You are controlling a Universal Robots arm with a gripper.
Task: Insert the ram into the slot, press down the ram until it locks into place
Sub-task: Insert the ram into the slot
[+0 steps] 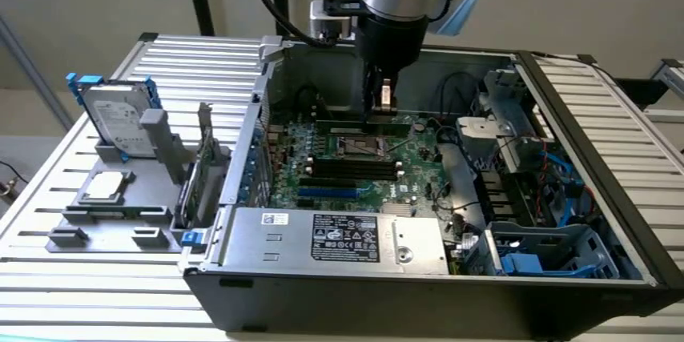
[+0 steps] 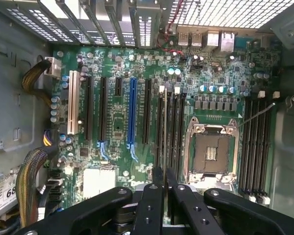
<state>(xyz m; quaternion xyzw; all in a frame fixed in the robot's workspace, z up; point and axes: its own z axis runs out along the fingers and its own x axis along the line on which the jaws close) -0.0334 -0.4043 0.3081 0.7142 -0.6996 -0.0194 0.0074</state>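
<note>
We see the fingers (image 2: 152, 205) clamped on the ram (image 2: 165, 127), which hangs on edge above the slot (image 2: 170, 132) just beside the processor socket (image 2: 211, 152) on the motherboard (image 2: 117, 63); it's not yet seated.

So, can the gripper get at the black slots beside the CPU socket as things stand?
Probably yes: the gripper, shut on the ram, hangs just above the black slots, and nothing lies between them.

The ram (image 2: 165, 142), a thin green stick seen edge-on, hangs from the gripper above the slot (image 2: 166, 100), a long black socket among parallel sockets. It is not yet seated.
</note>
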